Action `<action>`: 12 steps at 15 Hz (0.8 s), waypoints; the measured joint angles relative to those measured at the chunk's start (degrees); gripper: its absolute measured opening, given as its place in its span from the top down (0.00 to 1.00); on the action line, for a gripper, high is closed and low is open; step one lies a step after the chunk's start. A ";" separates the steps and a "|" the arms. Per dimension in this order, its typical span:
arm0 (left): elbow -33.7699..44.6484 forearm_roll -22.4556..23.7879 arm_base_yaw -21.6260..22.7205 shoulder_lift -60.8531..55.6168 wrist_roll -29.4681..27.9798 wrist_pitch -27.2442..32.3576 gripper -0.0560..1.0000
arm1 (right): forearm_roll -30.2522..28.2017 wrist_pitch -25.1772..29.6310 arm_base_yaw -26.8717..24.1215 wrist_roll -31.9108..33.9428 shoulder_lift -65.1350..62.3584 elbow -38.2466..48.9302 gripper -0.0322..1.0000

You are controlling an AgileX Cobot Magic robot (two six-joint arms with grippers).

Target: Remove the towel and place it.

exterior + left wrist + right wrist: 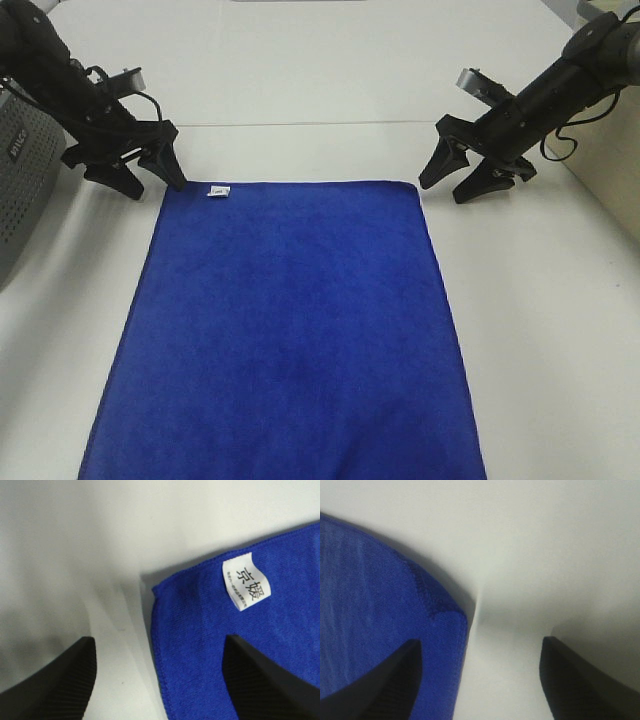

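The royal-blue towel (290,330) lies flat on the white table, its white tag (218,191) near the far left corner. My left gripper (152,186) is open, fingers straddling that far left corner; the left wrist view shows the corner (210,645) between them and the tag (246,581) ahead of the right finger. My right gripper (445,190) is open over the far right corner; the right wrist view shows that corner (395,625), with one finger above the cloth and one above bare table. Neither gripper holds anything.
A grey perforated basket (25,190) stands at the left edge of the table. A beige box edge (610,170) shows at the right. The white table (540,330) spreads out on both sides of the towel.
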 joint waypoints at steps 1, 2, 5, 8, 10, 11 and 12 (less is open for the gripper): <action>0.00 0.00 0.00 0.00 0.00 0.00 0.31 | 0.00 0.00 0.00 0.00 0.00 0.00 0.32; -0.23 -0.23 0.00 0.92 0.00 0.40 0.31 | -0.74 -0.17 0.40 0.00 0.00 -0.11 0.32; -0.29 0.17 0.00 1.03 0.34 0.40 0.31 | -1.83 -1.38 1.83 0.00 0.00 -0.17 0.32; -0.52 0.11 0.00 1.38 0.63 0.57 0.31 | -5.67 -2.75 3.32 2.46 -0.40 -0.29 0.32; -0.57 -0.34 -0.11 1.49 0.69 0.57 0.31 | -8.08 -4.64 4.64 4.58 -0.52 -0.34 0.32; -0.57 -0.40 -0.69 1.55 0.69 0.40 0.31 | -9.00 -5.96 5.39 5.50 -0.63 -0.34 0.32; -0.57 -0.57 -2.01 1.55 0.69 -0.34 0.31 | -10.03 -7.22 6.42 5.73 -0.63 -0.63 0.32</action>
